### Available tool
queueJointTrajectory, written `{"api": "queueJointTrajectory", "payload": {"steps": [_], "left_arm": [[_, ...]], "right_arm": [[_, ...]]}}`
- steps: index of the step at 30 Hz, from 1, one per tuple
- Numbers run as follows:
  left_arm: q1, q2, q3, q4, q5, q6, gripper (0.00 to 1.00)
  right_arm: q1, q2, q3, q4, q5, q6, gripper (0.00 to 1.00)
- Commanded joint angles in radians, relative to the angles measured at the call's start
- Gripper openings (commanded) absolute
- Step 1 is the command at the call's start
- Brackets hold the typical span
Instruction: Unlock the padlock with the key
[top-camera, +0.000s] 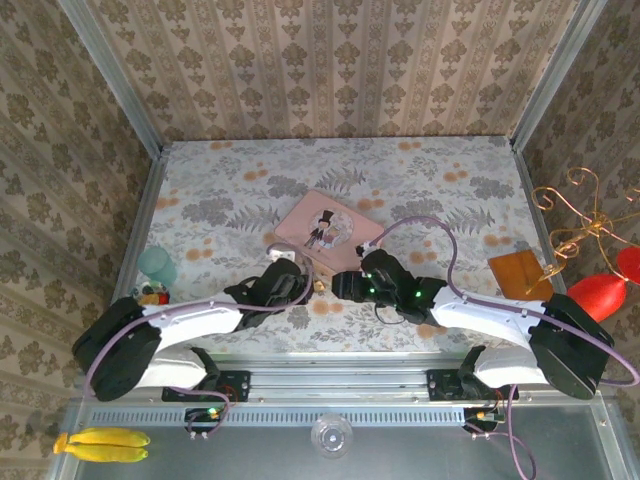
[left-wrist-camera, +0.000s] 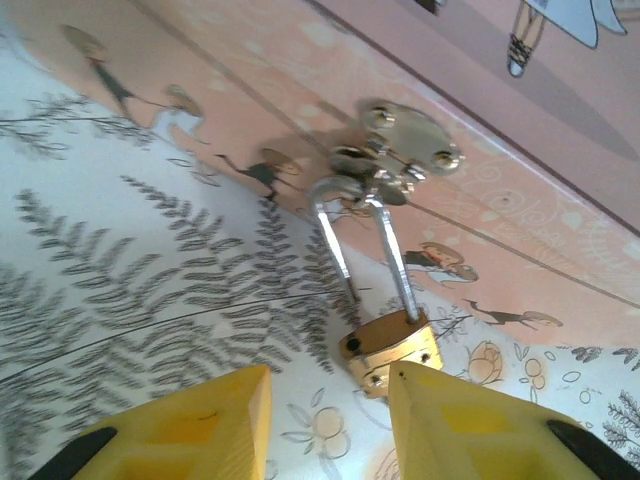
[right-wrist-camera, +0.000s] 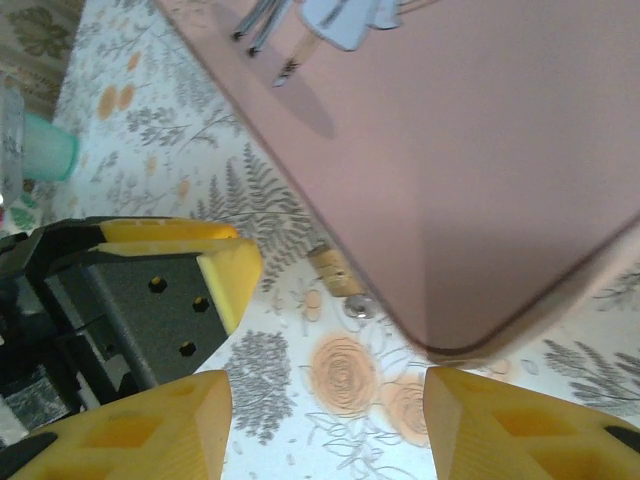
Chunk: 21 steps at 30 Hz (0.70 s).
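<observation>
- The padlock (left-wrist-camera: 392, 346) lies on the floral tabletop (top-camera: 450, 180) at the near edge of the pink tin box (top-camera: 325, 230), around the middle of the scene and between the two tools.
- In the left wrist view, its silvery shackle (left-wrist-camera: 392, 255) is hooked through the metal hasp (left-wrist-camera: 405, 150) on the side of the box. The small brass body rests on the cloth just below.
- Whether the shackle is latched into the body cannot be told.
- The left tool (left-wrist-camera: 330, 430) has its yellow fingers (left-wrist-camera: 200, 425) apart and holds nothing. The padlock body sits just beyond the gap, closer to the right finger.
- The right tool (right-wrist-camera: 325, 420) is also spread wide and empty. It sits low over the tabletop, just to the right of the padlock and facing the left tool.
- From the right wrist camera, a rounded corner of the pink box overhangs the view, with the brass padlock partly tucked against its edge.
- A teal cup (top-camera: 157, 265) stands at the left side of the tabletop, well apart from the box.
</observation>
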<state>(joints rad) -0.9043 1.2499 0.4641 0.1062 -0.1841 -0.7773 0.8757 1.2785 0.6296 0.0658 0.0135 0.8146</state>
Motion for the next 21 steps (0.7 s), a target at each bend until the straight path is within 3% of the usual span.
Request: {"api": "queueJointTrajectory", "payload": {"steps": [1,6,9,16,21], "left_arm": [[0.031,-0.099,-0.049,0.012,-0.015,0.049,0.37],[0.100,-0.278,-0.103,-0.042,-0.003,0.098,0.38],[0.159,-0.379,-0.116,-0.087,0.022,0.149,0.40],[0.329,-0.533,-0.140,-0.154,0.157,0.203,0.46],[0.382,-0.573,-0.147,-0.184,0.199,0.204,0.49]], "right_arm": [[0.036,0.016,0.054,-0.030,0.009,-0.014,0.54],[0.084,0.000,0.083,-0.102,0.104,-0.034,0.53],[0.087,0.030,0.087,-0.076,0.070,-0.029,0.53],[0.111,0.235,0.197,-0.087,0.055,-0.031,0.51],[0.108,0.335,0.276,-0.168,0.118,-0.069,0.51]]}}
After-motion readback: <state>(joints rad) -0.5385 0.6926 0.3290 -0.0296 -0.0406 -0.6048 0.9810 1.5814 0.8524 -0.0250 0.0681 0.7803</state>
